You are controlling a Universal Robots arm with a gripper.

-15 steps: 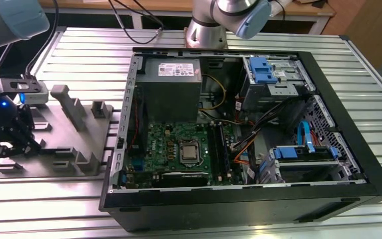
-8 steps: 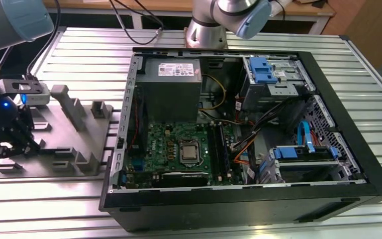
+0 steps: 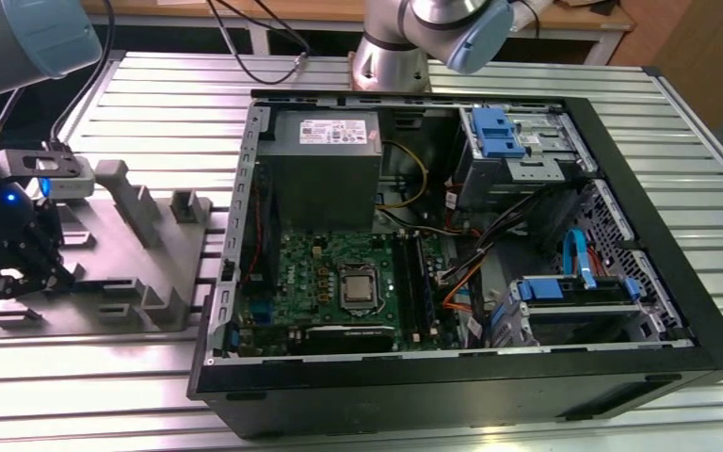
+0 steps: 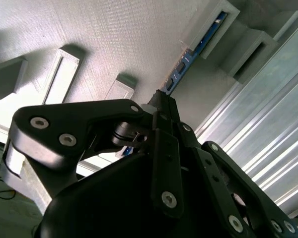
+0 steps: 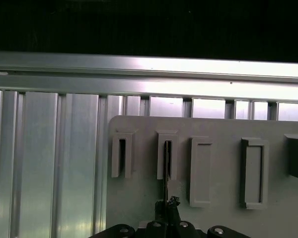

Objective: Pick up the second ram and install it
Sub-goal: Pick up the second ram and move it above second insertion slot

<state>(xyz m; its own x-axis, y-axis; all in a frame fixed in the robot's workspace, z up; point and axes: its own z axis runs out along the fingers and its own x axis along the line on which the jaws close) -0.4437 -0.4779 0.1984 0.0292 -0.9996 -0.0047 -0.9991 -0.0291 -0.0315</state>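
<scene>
The tool (image 4: 161, 101) hangs low over the grey moulded tray (image 3: 123, 282) that sits on the ribbed metal bench (image 3: 185, 85). Its two dark fingers (image 4: 154, 148) are drawn together, with the near end of the second ram (image 4: 193, 54) pinched between their tips. From that pinch the stick runs straight ahead of the tool, and its far end sits in one of the tray's raised pockets (image 4: 213, 25).

In the first wrist view the ram (image 5: 166, 168) shows edge-on as a thin dark line that leads from the fingertips into the pocket directly in front of them. It stands on its long edge, presumably so that the narrow fingers can close on its two flat faces and so that the contact edge faces down, ready for a slot. Whether the stick has risen clear of the tray or rests in it, I cannot tell.

Just beside the held pocket, to one side of the tool's line, a matching pocket (image 5: 120, 156) looks dark inside. On the other side stand two wider, shallower frames (image 5: 202, 171).

The open computer case (image 3: 663, 311) lies on its side on the same bench, well away from the tool toward the exterior view's right. Its green motherboard (image 3: 324, 273) faces up, which leaves the long memory slots (image 3: 418, 282) open to a straight approach from above. The tool is nowhere near them; the work at this moment is at the tray, at the grasp.
</scene>
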